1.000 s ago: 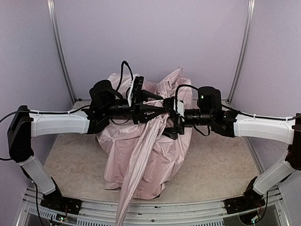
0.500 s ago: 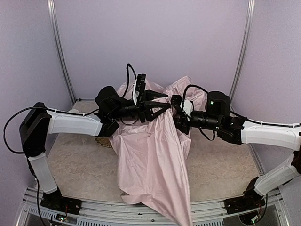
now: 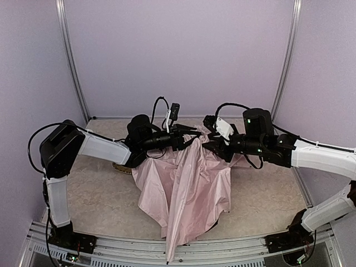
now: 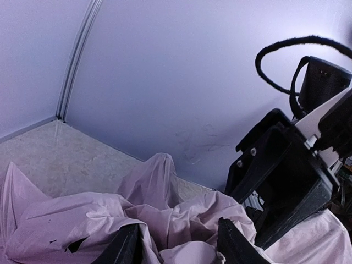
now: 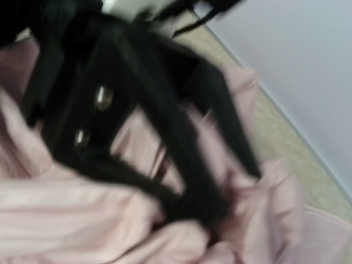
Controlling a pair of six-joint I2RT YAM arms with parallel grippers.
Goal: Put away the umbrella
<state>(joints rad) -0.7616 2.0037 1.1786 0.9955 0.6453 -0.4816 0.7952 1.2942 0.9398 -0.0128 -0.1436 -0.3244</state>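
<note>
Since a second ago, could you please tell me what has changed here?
The left gripper and right gripper shifted, the left one moving lower, still meeting at the umbrella. Its bunched canopy still hangs in loose folds, trailing forward. Both stayed in the fabric; their grip is unclear.

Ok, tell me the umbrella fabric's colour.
Pale pink, plain with no pattern; the umbrella shows best in the top external view.

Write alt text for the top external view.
A pale pink umbrella hangs bunched between the left tool and right tool, which meet above a table; its fabric drapes toward the near edge. A yellow mat peeks from beneath the left arm.
</note>
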